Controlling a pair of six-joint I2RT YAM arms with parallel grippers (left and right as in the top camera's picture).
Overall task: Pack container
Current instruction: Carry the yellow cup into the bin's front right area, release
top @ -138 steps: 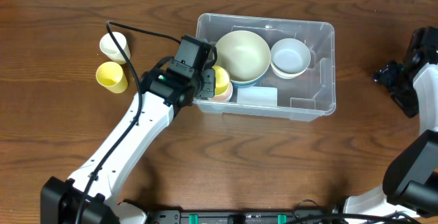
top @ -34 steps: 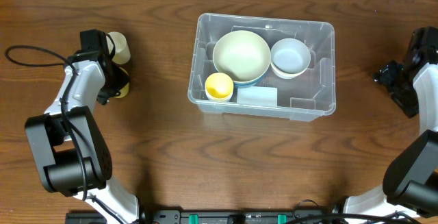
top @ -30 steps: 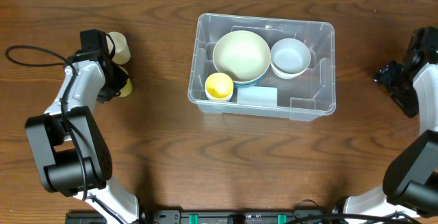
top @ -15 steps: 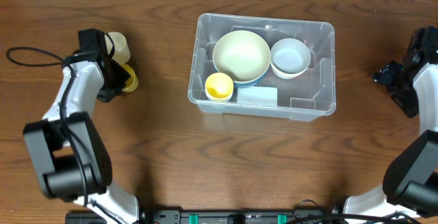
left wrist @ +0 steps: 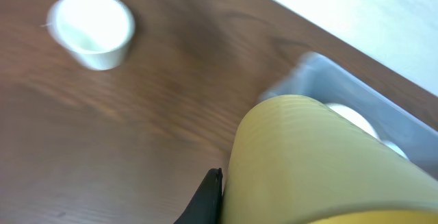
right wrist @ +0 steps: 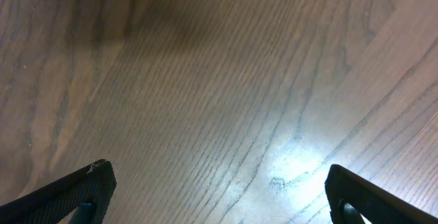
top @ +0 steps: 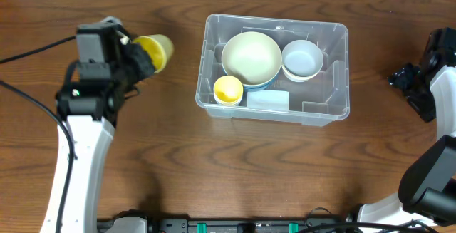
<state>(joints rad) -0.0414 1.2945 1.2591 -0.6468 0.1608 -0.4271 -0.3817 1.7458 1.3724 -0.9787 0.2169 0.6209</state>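
The left gripper [top: 140, 60] is clutching a yellow cup [top: 157, 50] near the container [top: 336, 60]; the right gripper [right wrist: 220, 191] is gaping wide.

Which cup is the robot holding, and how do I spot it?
Find the big clear bin. Just left of it, outside, the left end effector grips a yellow cup tipped sideways. Unlike it, the other yellow cup stands upright inside the bin.
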